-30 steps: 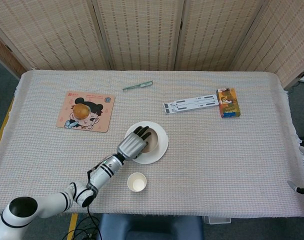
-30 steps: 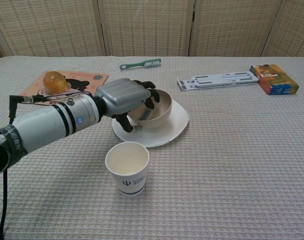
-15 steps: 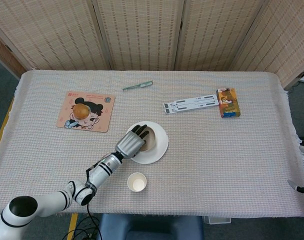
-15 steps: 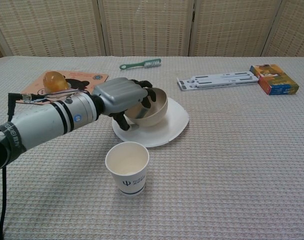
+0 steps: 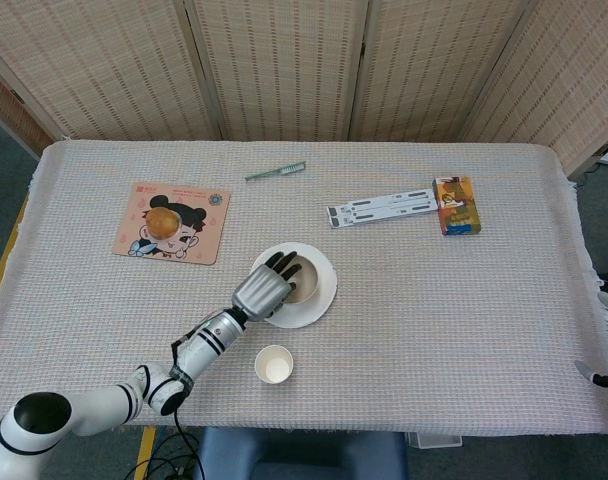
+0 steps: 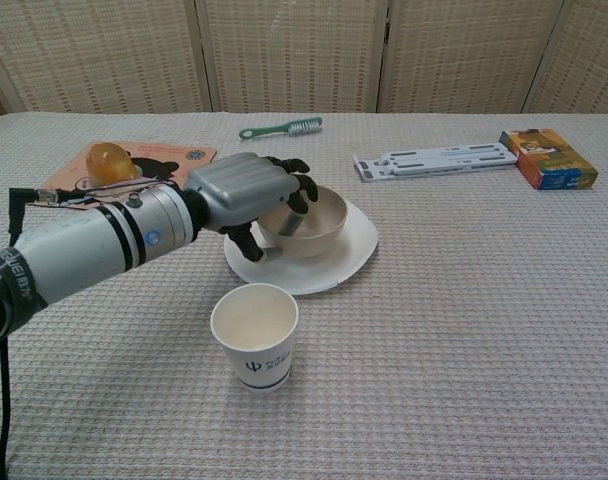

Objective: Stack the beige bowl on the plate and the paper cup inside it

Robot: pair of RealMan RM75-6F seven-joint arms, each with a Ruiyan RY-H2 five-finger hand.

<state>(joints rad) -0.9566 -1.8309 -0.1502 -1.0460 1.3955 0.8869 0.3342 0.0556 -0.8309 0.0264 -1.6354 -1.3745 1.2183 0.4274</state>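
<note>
The beige bowl (image 6: pixel 322 218) (image 5: pixel 305 282) sits level on the white plate (image 6: pixel 356 248) (image 5: pixel 321 303) near the middle of the table. My left hand (image 6: pixel 246 196) (image 5: pixel 265 291) grips the bowl's near-left rim, with fingers hooked over the edge into the bowl and the thumb on the outside. The paper cup (image 6: pixel 254 336) (image 5: pixel 274 364) stands upright and empty, in front of the plate and close under my left forearm. The right hand shows only at the right edge of the head view.
A cartoon mat (image 5: pixel 189 235) with an orange round object (image 6: pixel 109 161) lies at the left. A green toothbrush (image 6: pixel 280 127) lies at the back, a flat white-grey stand (image 6: pixel 434 158) and a colourful box (image 6: pixel 548 158) at the back right.
The bowl was lifted and tilted in my left hand half a second ago; it now rests level on the plate. The cup has stayed put.
</note>
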